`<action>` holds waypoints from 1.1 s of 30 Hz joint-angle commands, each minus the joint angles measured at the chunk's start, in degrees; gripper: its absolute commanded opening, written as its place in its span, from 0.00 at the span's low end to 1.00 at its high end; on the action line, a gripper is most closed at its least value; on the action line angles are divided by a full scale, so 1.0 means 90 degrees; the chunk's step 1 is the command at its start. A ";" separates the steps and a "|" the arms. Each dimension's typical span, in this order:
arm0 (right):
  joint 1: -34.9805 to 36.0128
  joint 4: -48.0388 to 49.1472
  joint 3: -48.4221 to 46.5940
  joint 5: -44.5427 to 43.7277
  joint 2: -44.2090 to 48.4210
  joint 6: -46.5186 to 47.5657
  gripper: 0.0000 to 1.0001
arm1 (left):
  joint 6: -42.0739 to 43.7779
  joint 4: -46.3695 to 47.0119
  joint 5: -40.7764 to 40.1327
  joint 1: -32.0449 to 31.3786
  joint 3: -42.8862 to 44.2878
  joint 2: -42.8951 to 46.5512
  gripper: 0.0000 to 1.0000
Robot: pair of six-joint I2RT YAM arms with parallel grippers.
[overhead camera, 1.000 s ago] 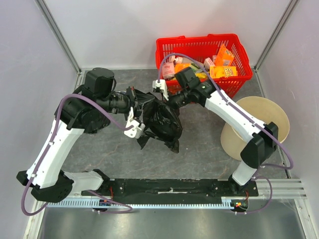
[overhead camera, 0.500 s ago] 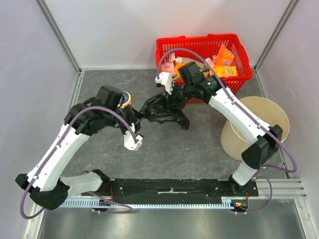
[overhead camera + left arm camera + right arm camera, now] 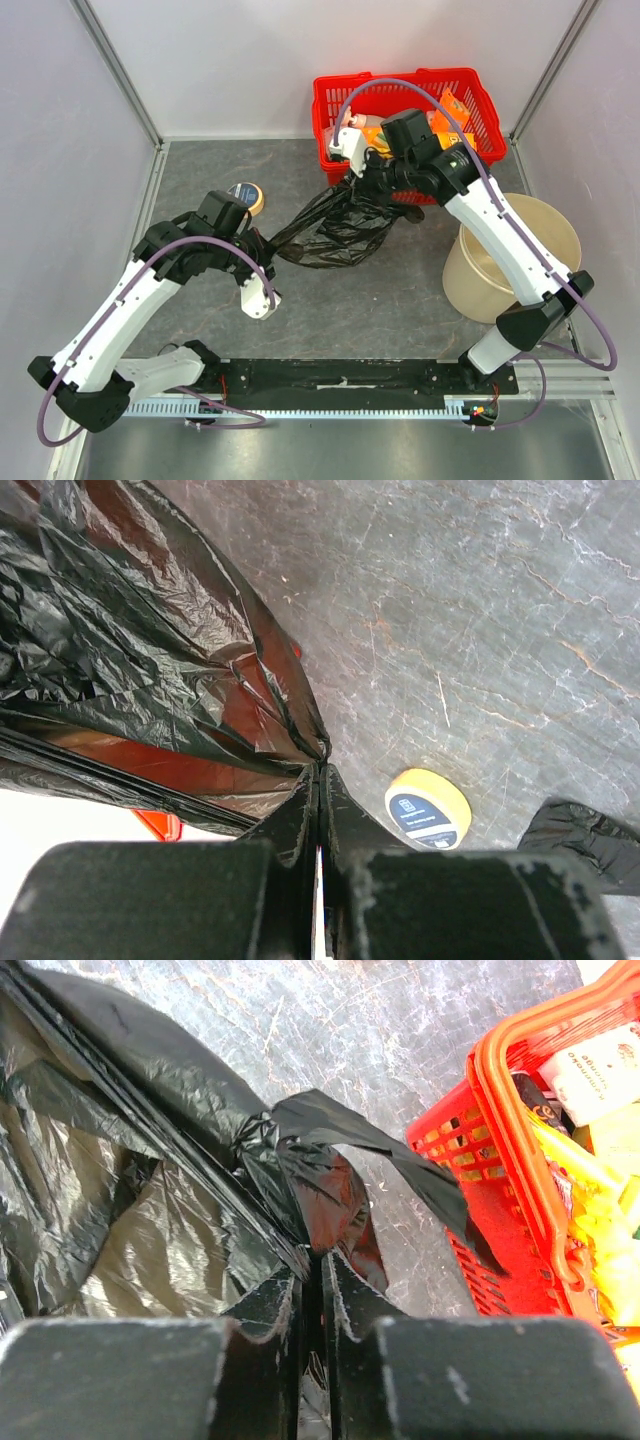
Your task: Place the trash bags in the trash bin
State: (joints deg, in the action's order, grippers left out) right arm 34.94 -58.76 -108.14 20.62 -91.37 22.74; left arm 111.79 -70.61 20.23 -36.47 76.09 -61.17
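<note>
One black trash bag (image 3: 335,228) hangs stretched between both grippers above the table's middle. My left gripper (image 3: 268,240) is shut on its left corner; in the left wrist view the film (image 3: 130,650) runs into the closed jaws of the left gripper (image 3: 320,768). My right gripper (image 3: 360,188) is shut on the bag's upper right part, just in front of the basket. The right wrist view shows the crumpled film (image 3: 130,1190) pinched at the right gripper (image 3: 322,1257). The beige round trash bin (image 3: 478,280) stands at the right, partly behind the right arm.
A red plastic basket (image 3: 470,90) with packaged goods stands at the back, its corner (image 3: 520,1200) close to the right gripper. A yellow tape roll (image 3: 244,197) lies on the table beside the left arm, also in the left wrist view (image 3: 428,808).
The right gripper closed on the bag and pulled it right, toward the basket. The left arm drew back and down, stretching the bag out and uncovering the tape roll.
</note>
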 commanded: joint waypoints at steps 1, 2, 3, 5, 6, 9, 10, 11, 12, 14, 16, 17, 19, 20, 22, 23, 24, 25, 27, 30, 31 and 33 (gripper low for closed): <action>-0.0073 -0.0306 0.0033 0.0247 0.0133 0.0139 0.21 | 0.0255 -0.0084 -0.0197 -0.0001 0.0109 0.0068 0.02; -0.0073 -0.0336 0.0081 0.0296 0.0152 0.0178 0.23 | 0.0255 -0.0084 -0.0168 -0.0001 0.0177 0.0058 0.02; -0.0073 -0.0404 0.0120 0.0384 0.0182 0.0227 0.25 | 0.0255 -0.0075 -0.0129 -0.0001 0.0216 0.0048 0.02; -0.0073 -0.0414 0.0218 0.0491 0.0221 0.0285 0.24 | 0.0265 -0.0045 -0.0080 -0.0001 0.0275 0.0038 0.02; -0.0083 -0.0424 0.0238 0.0540 0.0221 0.0295 0.21 | 0.0265 -0.0026 -0.0080 -0.0001 0.0295 0.0019 0.02; -0.0073 -0.0463 0.0277 0.0667 0.0231 0.0354 0.14 | 0.0294 0.0003 -0.0070 -0.0001 0.0285 0.0019 0.02; -0.0073 -0.0473 0.0296 0.0735 0.0240 0.0364 0.03 | 0.0294 0.0023 -0.0070 -0.0001 0.0276 0.0019 0.02; -0.0073 -0.0444 0.0316 0.0736 0.0231 0.0364 0.00 | 0.0284 0.0033 -0.0051 -0.0010 0.0275 0.0029 0.02; -0.0073 -0.0453 0.0335 0.0765 0.0221 0.0354 0.00 | 0.0275 0.0072 -0.0041 -0.0001 0.0266 0.0029 0.02; -0.0073 -0.0444 0.0384 0.0824 0.0201 0.0335 0.00 | 0.0265 0.0140 -0.0021 -0.0001 0.0256 0.0048 0.02; -0.0074 -0.0405 0.0501 0.1018 0.0153 0.0305 0.14 | 0.0255 0.0247 0.0027 -0.0010 0.0285 0.0058 0.02; -0.0073 -0.0337 0.0569 0.1155 0.0114 0.0257 0.23 | 0.0255 0.0286 0.0105 -0.0001 0.0305 0.0068 0.02; -0.0064 -0.0122 0.0755 0.1360 0.0075 0.0111 0.39 | 0.0265 0.0345 0.0310 -0.0020 0.0383 0.0068 0.02; -0.0064 -0.0034 0.0813 0.1438 0.0055 0.0071 0.43 | 0.0255 0.0355 0.0398 -0.0011 0.0451 0.0058 0.02; -0.0064 0.0103 0.0824 0.1556 -0.0052 0.0013 0.47 | 0.0245 0.0365 0.0603 -0.0020 0.0645 -0.0010 0.02; -0.0064 0.0210 0.0814 0.1614 -0.0072 -0.0046 0.48 | 0.0236 0.0355 0.0691 -0.0030 0.0763 -0.0030 0.02; -0.0073 0.0307 0.0833 0.1702 -0.0091 -0.0095 0.50 | 0.0226 0.0365 0.0779 -0.0030 0.0899 -0.0078 0.02; -0.0064 0.0492 0.0853 0.1790 -0.0082 -0.0211 0.52 | 0.0177 0.0384 0.0867 -0.0020 0.1026 -0.0146 0.02; -0.0054 0.0795 0.0882 0.1936 -0.0101 -0.0417 0.61 | 0.0089 0.0375 0.1013 -0.0011 0.1271 -0.0254 0.02; 0.0014 0.1011 0.0873 0.2093 -0.0238 -0.0515 0.72 | 0.0050 0.0375 0.1180 -0.0020 0.1476 -0.0342 0.02; 0.0053 0.1031 0.0863 0.2161 -0.0277 -0.0515 0.74 | 0.0040 0.0384 0.1219 -0.0020 0.1544 -0.0371 0.02; 0.0150 0.1128 0.0931 0.2259 -0.0336 -0.0535 0.77 | 0.0001 0.0423 0.1277 -0.0030 0.1603 -0.0420 0.02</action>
State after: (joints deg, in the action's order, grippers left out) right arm 34.72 -53.45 -100.18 36.86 -93.08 19.90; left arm 112.01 -68.25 27.57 -36.51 87.85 -63.94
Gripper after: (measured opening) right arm 0.747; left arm 0.022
